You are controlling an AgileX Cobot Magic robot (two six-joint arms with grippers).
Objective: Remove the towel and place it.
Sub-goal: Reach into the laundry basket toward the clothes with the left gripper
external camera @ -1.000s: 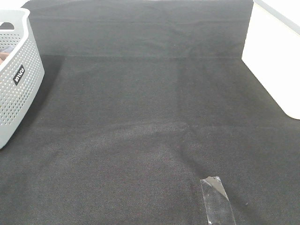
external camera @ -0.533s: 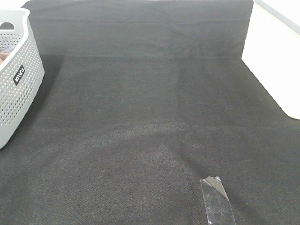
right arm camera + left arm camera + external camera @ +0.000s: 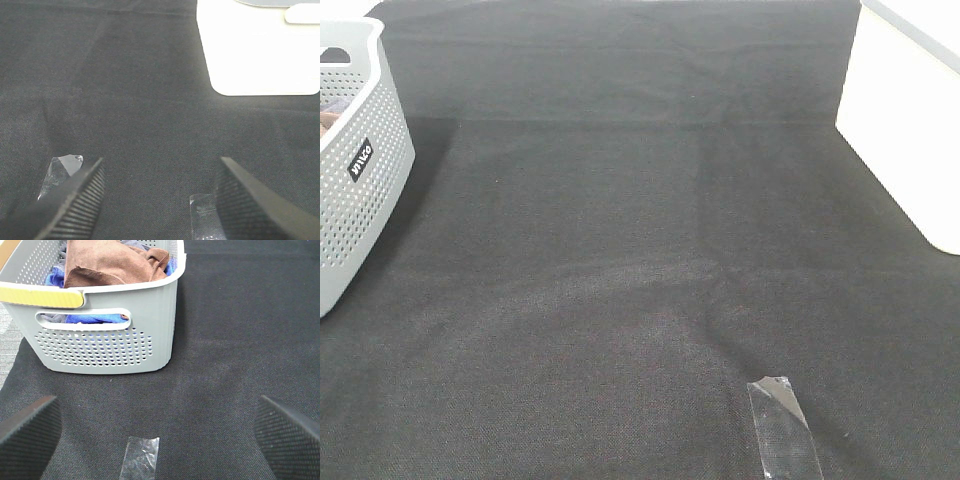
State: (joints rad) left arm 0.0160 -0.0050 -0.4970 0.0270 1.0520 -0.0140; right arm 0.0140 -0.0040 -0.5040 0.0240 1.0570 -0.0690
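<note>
The reddish-brown towel (image 3: 112, 262) lies crumpled on top of blue and grey cloths inside the grey perforated basket (image 3: 107, 342). In the exterior high view only a sliver of the towel (image 3: 328, 124) shows over the basket (image 3: 355, 190) at the left edge. My left gripper (image 3: 157, 432) is open, its fingers (image 3: 30, 435) wide apart above the black cloth, a short way in front of the basket. My right gripper (image 3: 157, 195) is open with nothing between its fingers (image 3: 75, 200), high over the black cloth. Neither arm appears in the exterior high view.
A black covering (image 3: 640, 230) spreads over the table. A white box (image 3: 910, 120) stands at the right edge, also seen as a white box (image 3: 255, 50) ahead of the right gripper. Clear tape strips (image 3: 782, 425), (image 3: 141, 457), (image 3: 60, 172) are stuck to the cloth.
</note>
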